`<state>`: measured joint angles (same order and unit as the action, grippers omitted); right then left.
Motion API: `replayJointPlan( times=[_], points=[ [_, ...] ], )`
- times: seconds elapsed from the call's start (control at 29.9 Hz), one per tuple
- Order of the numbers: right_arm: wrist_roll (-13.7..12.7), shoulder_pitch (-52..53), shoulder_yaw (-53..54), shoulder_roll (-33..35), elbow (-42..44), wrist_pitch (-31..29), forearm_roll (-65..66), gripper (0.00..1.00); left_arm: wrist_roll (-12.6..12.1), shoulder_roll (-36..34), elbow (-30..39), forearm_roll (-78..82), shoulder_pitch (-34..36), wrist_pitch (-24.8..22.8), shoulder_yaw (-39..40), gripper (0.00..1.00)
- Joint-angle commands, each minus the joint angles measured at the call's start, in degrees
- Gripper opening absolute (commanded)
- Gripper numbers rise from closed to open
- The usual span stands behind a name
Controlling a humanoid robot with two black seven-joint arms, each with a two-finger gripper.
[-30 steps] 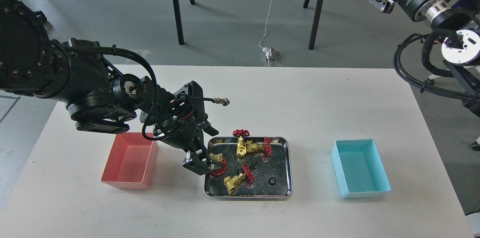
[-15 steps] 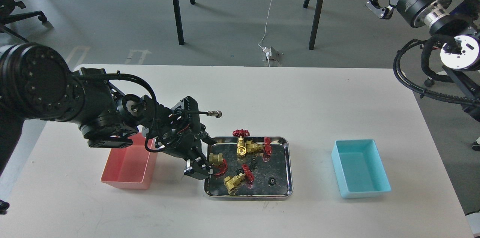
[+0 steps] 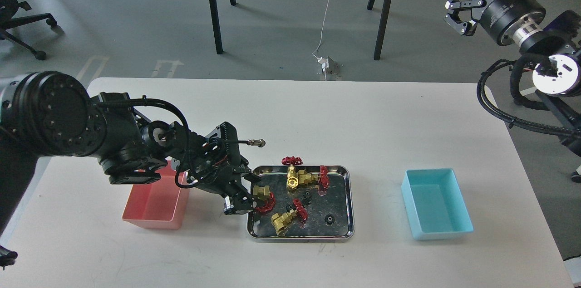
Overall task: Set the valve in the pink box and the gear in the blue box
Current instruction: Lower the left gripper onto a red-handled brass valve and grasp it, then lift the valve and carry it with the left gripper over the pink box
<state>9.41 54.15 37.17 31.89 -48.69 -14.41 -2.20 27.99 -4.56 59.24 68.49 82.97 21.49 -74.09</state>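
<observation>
Valve work comes first on your screen: a small brass-bodied valve with a red spoked handwheel (image 3: 262,197) sits at the left end of the shiny steel tray (image 3: 348,202), and your left gripper (image 3: 245,204) is right at it, over the tray's left rim. The fingers are dark and overlap the valve, so you cannot tell whether they are closed on it or merely beside it.

Three more identical valves are in the tray: one upright at the back edge (image 3: 292,171), one lying just right of it with its handwheel facing right (image 3: 315,178), and one tilted near the front (image 3: 287,217). Three tiny black toothed gears lie on the tray floor, two near the middle (image 3: 307,197) and one toward the front right (image 3: 328,219).

The salmon-pink open plastic box (image 3: 154,206) stands on the white worktop (image 3: 363,115) to the left of the tray, partly covered by your left arm's wrist. The light cyan-blue open plastic box (image 3: 435,204) stands well to the right of the tray, apart from it.

Your right gripper (image 3: 456,9) hangs high at the upper right, off the worktop and over the grey floor, with its two fingers spread apart and nothing between them.
</observation>
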Motion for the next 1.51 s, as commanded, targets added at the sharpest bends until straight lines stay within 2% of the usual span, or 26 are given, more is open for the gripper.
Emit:
replayJointPlan(
  times=[0.0,0.2,0.37,0.6,0.74,0.84,0.9,1.0,1.17,1.31,1.47],
  points=[
    [0.0,-0.3,0.0,0.0,0.0,0.0,0.0,1.0,0.0,0.1,0.0,0.1,0.1,0.4,0.1,0.45],
    [0.0,-0.5,0.1,0.0,0.0,0.0,0.0,1.0,0.0,0.1,0.0,1.6,0.2,1.1,0.1,0.3],
    [0.0,-0.8,0.2,0.0,0.0,0.0,0.0,1.0,0.0,0.0,0.0,1.8,0.3,1.2,0.1,0.09],
    [0.1,-0.9,0.4,0.1,0.0,0.0,0.0,1.0,0.0,-0.4,0.0,2.4,1.4,3.6,0.1,0.04],
    [0.1,-0.9,0.5,0.0,0.0,0.2,0.0,1.0,0.0,-2.3,1.2,2.3,5.9,5.1,1.0,0.04],
    [0.0,0.1,1.5,-0.1,-0.5,0.8,0.0,1.0,0.0,-9.7,4.5,2.3,9.6,5.6,4.4,0.04],
    [0.0,3.2,2.7,-0.6,-0.7,1.8,0.0,1.0,0.0,-17.3,8.4,2.4,13.2,5.7,7.2,0.04],
    [-0.2,8.6,2.2,-0.8,-0.4,5.2,0.3,1.0,0.0,-27.6,14.7,3.8,17.6,5.7,7.4,0.04],
    [-0.5,14.5,-2.6,-3.4,1.3,10.5,1.4,1.0,0.0,-43.6,17.9,16.5,18.4,4.4,7.2,0.04],
    [-0.8,16.4,-7.6,-5.5,3.8,14.1,1.4,1.0,0.0,-49.8,17.8,21.3,15.7,2.7,7.2,0.04],
    [-0.7,16.1,-7.9,-6.2,4.0,13.8,1.2,1.0,0.0,-51.0,15.7,21.6,9.1,2.7,7.9,0.04]
  ],
)
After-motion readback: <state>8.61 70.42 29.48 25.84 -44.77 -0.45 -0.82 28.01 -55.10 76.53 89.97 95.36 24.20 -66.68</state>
